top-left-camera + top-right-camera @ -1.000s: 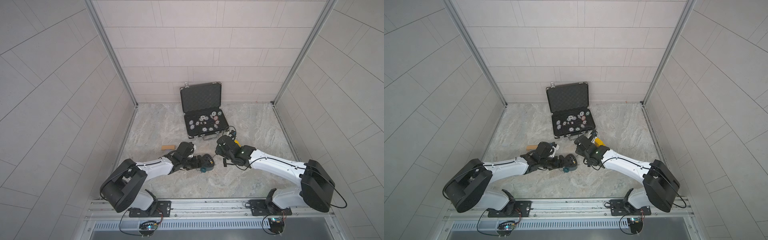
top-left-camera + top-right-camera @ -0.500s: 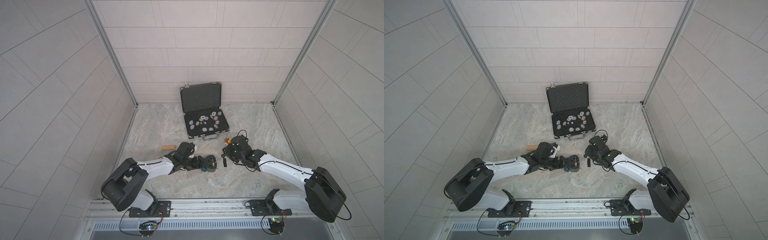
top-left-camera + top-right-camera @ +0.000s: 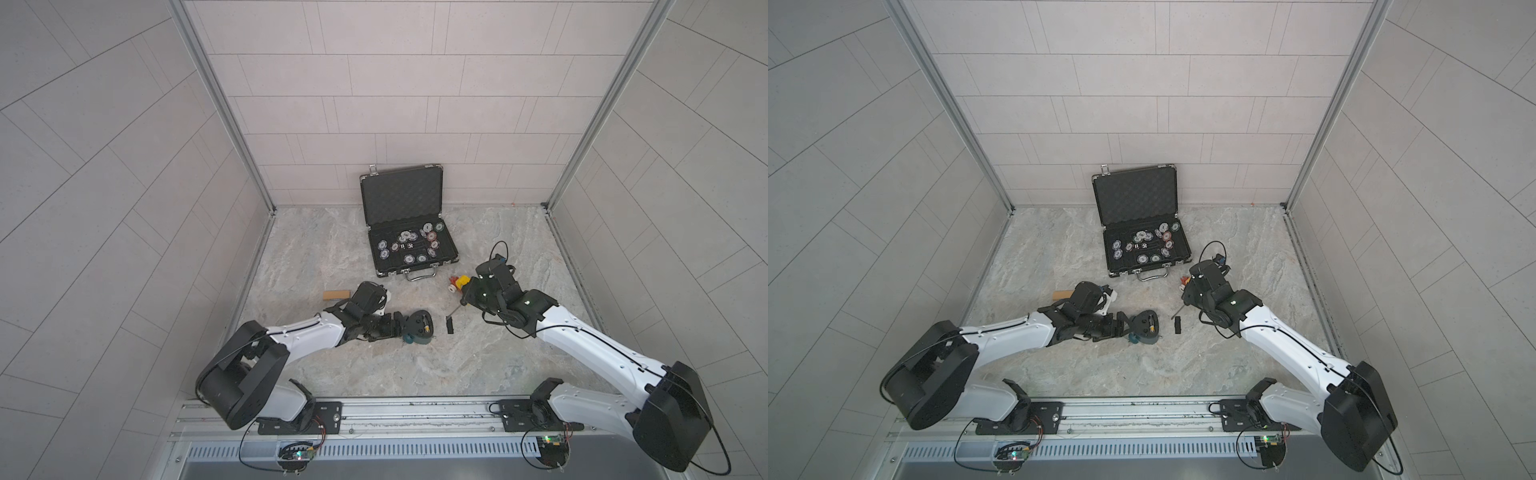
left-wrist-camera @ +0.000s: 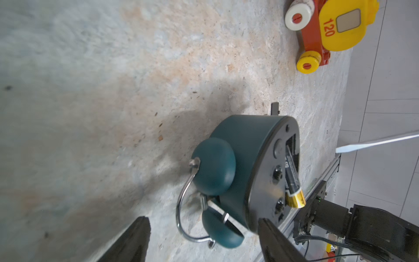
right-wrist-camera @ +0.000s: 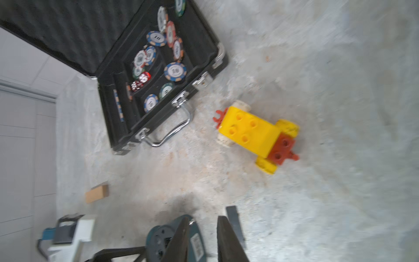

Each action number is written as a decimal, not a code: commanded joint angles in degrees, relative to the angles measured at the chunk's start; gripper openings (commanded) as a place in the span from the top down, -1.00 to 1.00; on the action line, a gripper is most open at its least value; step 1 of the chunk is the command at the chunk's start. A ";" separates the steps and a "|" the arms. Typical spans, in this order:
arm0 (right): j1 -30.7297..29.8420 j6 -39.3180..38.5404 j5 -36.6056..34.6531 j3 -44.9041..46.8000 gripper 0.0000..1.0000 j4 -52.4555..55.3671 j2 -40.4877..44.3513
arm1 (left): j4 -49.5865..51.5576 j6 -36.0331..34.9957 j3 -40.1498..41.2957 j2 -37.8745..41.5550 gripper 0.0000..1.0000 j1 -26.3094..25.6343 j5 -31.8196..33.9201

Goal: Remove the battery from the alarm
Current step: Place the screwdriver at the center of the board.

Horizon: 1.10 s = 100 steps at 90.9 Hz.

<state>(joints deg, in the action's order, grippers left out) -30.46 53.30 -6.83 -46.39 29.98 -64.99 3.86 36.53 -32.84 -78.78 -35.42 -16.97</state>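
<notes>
The teal alarm (image 3: pixel 415 331) (image 4: pixel 240 158) lies face down on the floor, dark back up. Its compartment is uncovered and the battery (image 4: pixel 291 172) (image 3: pixel 424 325) sits tilted in it, gold end raised above the back. My left gripper (image 4: pixel 204 219) (image 3: pixel 399 326) is open at the bell end, one finger close to the alarm's back, the other well apart. My right gripper (image 3: pixel 463 300) (image 5: pixel 203 218) hangs to the right of the alarm, shut on a screwdriver whose shaft (image 3: pixel 457 309) sticks out below it; the handle is hidden.
A small black cover strip (image 3: pixel 449 325) lies on the floor just right of the alarm. A yellow and red toy car (image 3: pixel 457 284) stands by the right gripper. An open black case (image 3: pixel 415 269) of poker chips is behind, and a wooden block (image 3: pixel 336 295) at the left.
My right gripper has drawn back from the alarm to the right, near the toy car. The left jaws have spread wider at the alarm.
</notes>
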 commanded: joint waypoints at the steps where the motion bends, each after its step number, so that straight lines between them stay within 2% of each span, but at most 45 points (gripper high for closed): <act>1: 6.80 -16.29 5.75 -0.25 1.00 9.35 -0.60 | 4.71 -1.06 -0.35 6.06 -0.61 1.39 0.98; 10: 10.77 -21.67 9.50 -3.70 1.00 17.73 -6.35 | 4.78 0.24 1.84 10.54 -0.61 3.19 1.68; 16: 12.60 -21.13 10.82 -4.10 1.00 20.15 -8.92 | 4.17 1.53 3.83 12.67 -0.61 4.23 1.93; 32: 20.86 -17.37 21.92 1.02 0.99 10.51 -14.25 | 2.61 3.25 5.79 13.73 -0.59 5.27 0.79; 44: 24.85 -16.50 28.03 -0.09 0.76 5.31 -22.80 | 3.26 3.73 4.86 11.95 -0.59 6.00 -1.54; 52: 25.80 -16.37 27.47 -0.19 0.54 4.06 -24.85 | 3.70 3.89 4.73 10.70 -0.58 6.70 -3.21; 60: 27.22 -16.89 27.13 -0.06 0.43 3.59 -25.72 | 3.62 3.90 4.80 9.70 -0.54 7.75 -4.72; 68: 27.90 -17.44 26.98 -0.25 0.31 3.87 -24.57 | 2.93 3.90 4.66 8.35 -0.50 8.88 -6.81; 76: 27.92 -18.34 25.84 -0.47 0.14 5.66 -21.22 | 2.00 3.78 4.27 6.06 -0.23 9.92 -9.60; 85: 27.91 -19.61 24.06 -0.10 -0.03 8.24 -15.28 | 1.70 3.98 2.59 1.46 -0.18 10.63 -12.95; 94: 27.84 -21.31 23.71 1.09 -0.09 8.58 -7.51 | -0.27 4.02 0.99 -3.87 -0.06 10.81 -16.49; 100: 27.65 -22.46 27.97 3.49 -0.09 5.06 -1.62 | -1.92 4.52 0.45 -6.83 0.05 10.76 -17.82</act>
<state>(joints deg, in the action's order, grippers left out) -2.70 33.74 18.70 -45.76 36.93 -75.13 4.58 40.93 -30.52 -81.76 -24.97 -29.47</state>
